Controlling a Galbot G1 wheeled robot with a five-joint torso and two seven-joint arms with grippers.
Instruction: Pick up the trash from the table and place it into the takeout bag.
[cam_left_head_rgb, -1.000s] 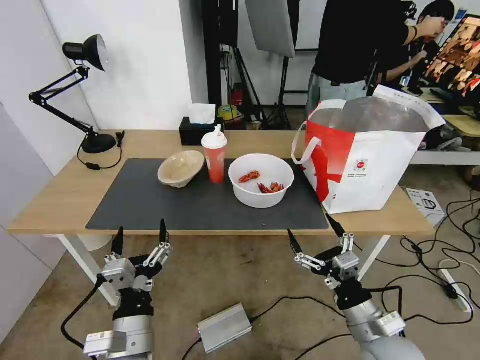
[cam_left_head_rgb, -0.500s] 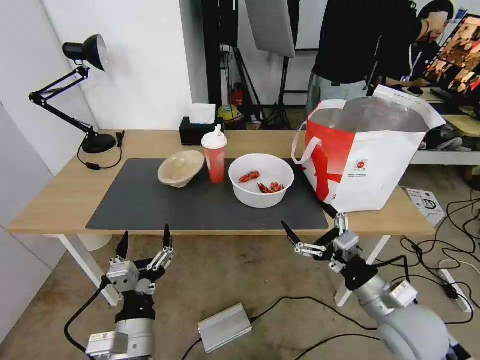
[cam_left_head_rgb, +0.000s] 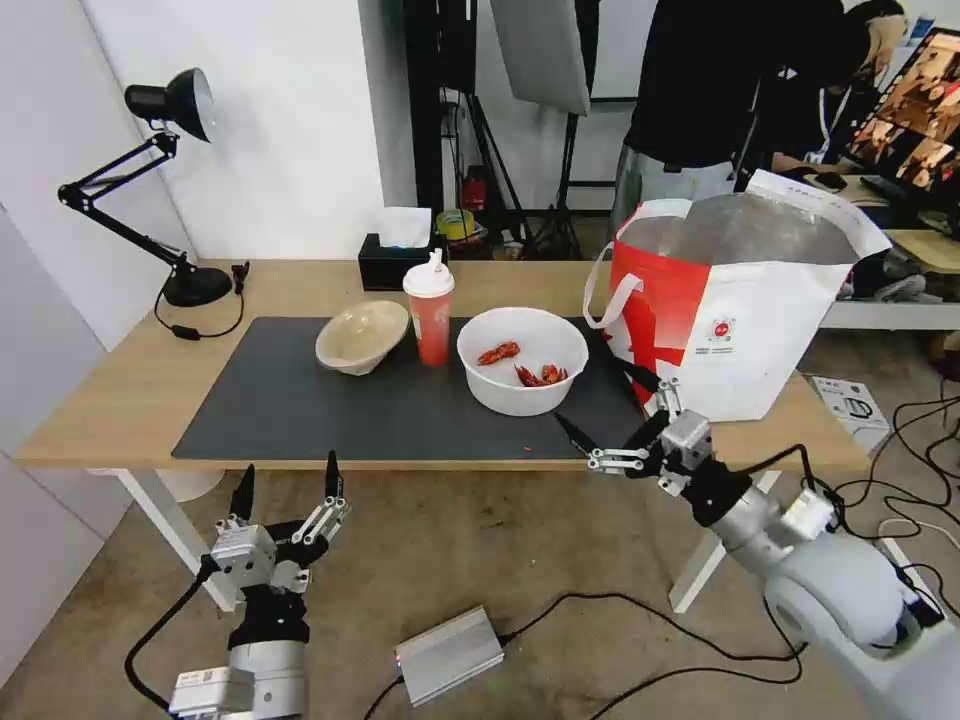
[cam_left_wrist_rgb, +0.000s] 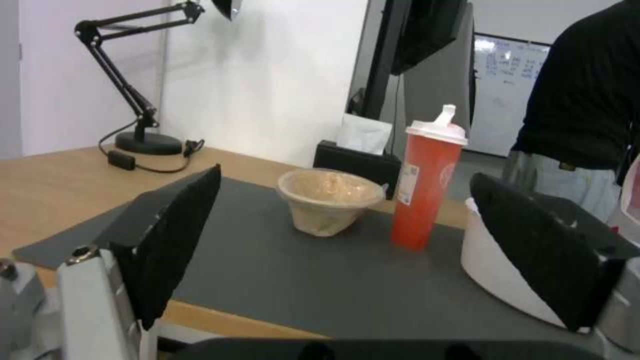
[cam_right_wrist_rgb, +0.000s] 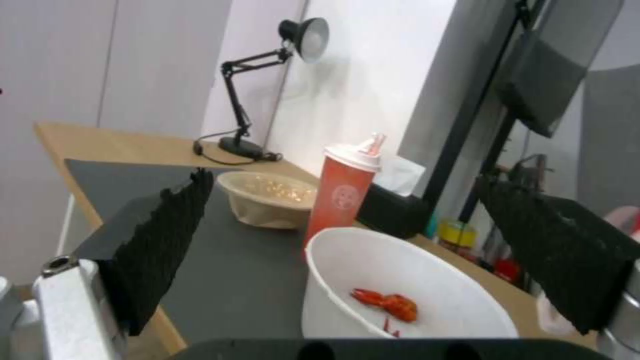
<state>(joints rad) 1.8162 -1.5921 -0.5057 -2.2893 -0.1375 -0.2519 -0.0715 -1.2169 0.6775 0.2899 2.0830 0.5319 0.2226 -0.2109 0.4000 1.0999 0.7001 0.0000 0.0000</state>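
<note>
Nearest the robot, the left gripper (cam_left_head_rgb: 285, 490) hangs just short of the desk's front edge at about seven o'clock, jaws spread wide and holding nothing. The right gripper (cam_left_head_rgb: 608, 418) sits higher, at about five o'clock, level with the near edge of the desk (cam_left_head_rgb: 120, 400) — its jaws are also parted and empty, one tip over the corner of the dark grey mat (cam_left_head_rgb: 300, 400), the other near the foot of the takeout bag (cam_left_head_rgb: 740, 320).

Just beyond the right gripper, the white bowl (cam_left_head_rgb: 522, 373) with red crayfish scraps rests on the mat. The red drink cup (cam_left_head_rgb: 430, 315) stands upright just beside it at nine o'clock, and the beige paper-pulp bowl (cam_left_head_rgb: 362, 337) lies tilted next to the cup. The bag stands open at the desk's two o'clock end. A black tissue box (cam_left_head_rgb: 395, 262) sits behind the cup — a desk lamp (cam_left_head_rgb: 175, 110) stands at the far ten o'clock corner.
</note>
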